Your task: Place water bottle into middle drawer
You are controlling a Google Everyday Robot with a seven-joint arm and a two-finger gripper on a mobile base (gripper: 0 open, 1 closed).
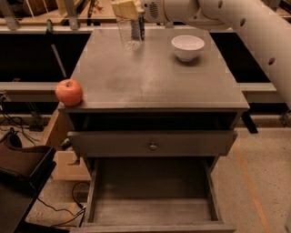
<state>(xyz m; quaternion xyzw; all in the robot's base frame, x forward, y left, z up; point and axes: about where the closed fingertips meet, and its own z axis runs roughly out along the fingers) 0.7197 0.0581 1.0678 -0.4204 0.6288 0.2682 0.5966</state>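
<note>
The water bottle [128, 32], clear and ribbed, hangs in my gripper [127, 9] at the top edge of the camera view, over the back left of the cabinet top [150, 77]. Its cap is cut off by the frame edge. The tan fingers [122, 8] are shut around its upper part, and its base is well above the top. The white arm [236, 20] reaches in from the upper right. The middle drawer [152, 214], a wide grey box with a plank floor, stands pulled far out at the bottom and holds nothing.
A white bowl [188, 47] sits on the back right of the cabinet top. A red apple [69, 92] sits at its front left corner. A drawer with a round metal knob [153, 146] is slightly out above the open one. A dark object [140, 27] is right behind the bottle.
</note>
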